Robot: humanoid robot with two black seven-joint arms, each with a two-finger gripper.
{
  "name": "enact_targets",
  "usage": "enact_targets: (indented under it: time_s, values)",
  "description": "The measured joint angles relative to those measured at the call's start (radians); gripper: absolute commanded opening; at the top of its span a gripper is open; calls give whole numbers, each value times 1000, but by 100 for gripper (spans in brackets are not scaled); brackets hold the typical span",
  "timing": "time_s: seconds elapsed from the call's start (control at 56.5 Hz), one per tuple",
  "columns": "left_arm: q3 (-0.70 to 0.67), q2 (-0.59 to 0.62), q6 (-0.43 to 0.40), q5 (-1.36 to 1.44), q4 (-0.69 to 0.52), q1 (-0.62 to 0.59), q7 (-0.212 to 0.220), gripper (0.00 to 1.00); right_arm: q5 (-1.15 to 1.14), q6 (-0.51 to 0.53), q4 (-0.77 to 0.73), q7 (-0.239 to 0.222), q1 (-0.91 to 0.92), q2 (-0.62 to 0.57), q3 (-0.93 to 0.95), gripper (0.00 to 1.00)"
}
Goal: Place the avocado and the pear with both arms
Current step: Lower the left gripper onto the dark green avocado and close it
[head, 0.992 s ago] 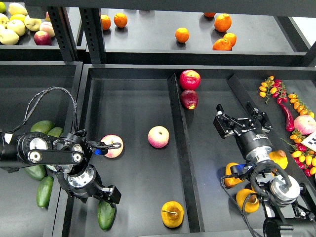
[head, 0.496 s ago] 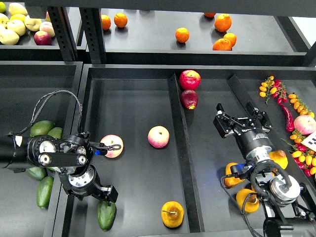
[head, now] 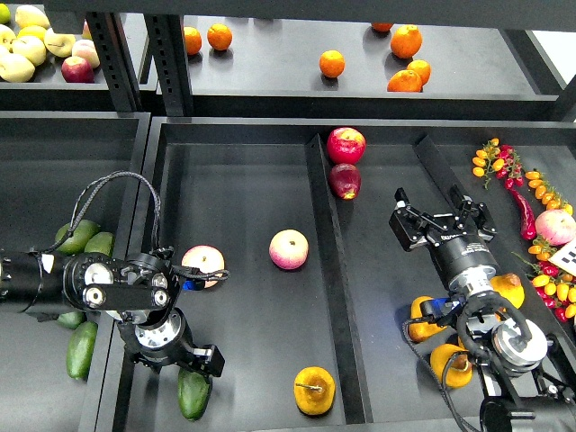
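A dark green avocado (head: pixel 193 393) lies at the front left of the middle tray (head: pixel 243 189). My left gripper (head: pixel 202 360) hangs just above it, seen dark and end-on, so its fingers cannot be told apart. A yellow-orange pear (head: pixel 314 390) with a brown stem lies at the front of the same tray, beside the divider (head: pixel 335 270). My right gripper (head: pixel 440 219) is open and empty over the right compartment, well away from the pear.
Two pink-yellow apples (head: pixel 288 249) (head: pixel 204 265) lie mid-tray and two red apples (head: pixel 346 144) at the back. More avocados (head: pixel 79 349) fill the left tray, more pears (head: pixel 450 364) sit under my right arm. Chillies and tomatoes (head: pixel 526 193) lie far right, oranges (head: pixel 332 63) on the shelf.
My left arm has shifted right and slightly down, with its gripper staying just above the avocado. The avocado, the pear and the right arm have not moved.
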Motion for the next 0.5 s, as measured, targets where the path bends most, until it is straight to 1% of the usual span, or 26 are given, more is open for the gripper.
enact_targets:
  time_s: [0.496]
  values:
    - [-6, -47, 0, -2, 41, 37, 0, 99, -1, 0, 0, 1, 0, 0, 5, 100]
